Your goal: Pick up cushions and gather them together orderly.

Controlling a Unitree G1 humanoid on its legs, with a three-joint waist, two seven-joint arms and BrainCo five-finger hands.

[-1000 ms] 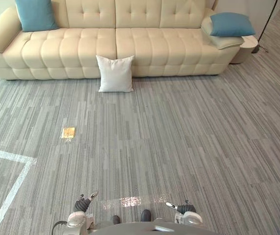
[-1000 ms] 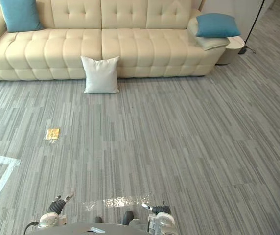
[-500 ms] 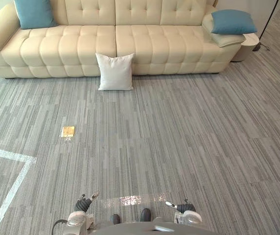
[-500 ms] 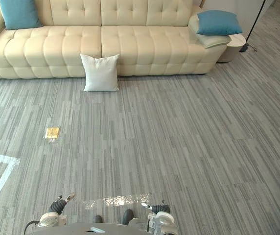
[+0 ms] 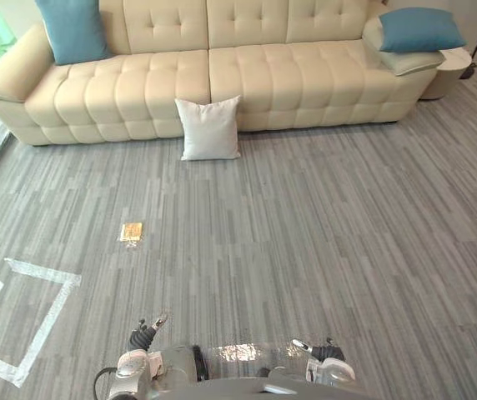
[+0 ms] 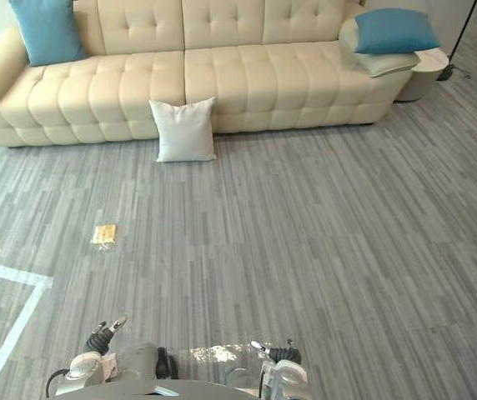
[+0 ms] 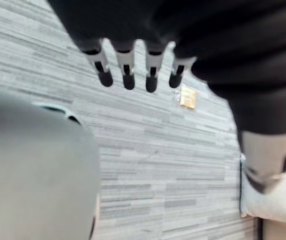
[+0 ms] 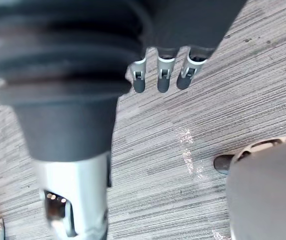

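Three cushions sit well apart. The white cushion (image 5: 210, 127) stands on the floor (image 5: 322, 225) at upper centre, leaning on the front of the cream sofa (image 5: 280, 75). The left blue cushion (image 5: 75, 29) leans on the backrest at upper left. The right blue cushion (image 5: 420, 29) rests at upper right, on what may be the sofa's arm. A small yellow square (image 5: 131, 232) and white tape lines (image 5: 42, 269) lie at lower left. At the bottom edge, the left hand (image 5: 144, 335) and right hand (image 5: 318, 351) hang empty, fingers (image 7: 128, 75) straight and relaxed.
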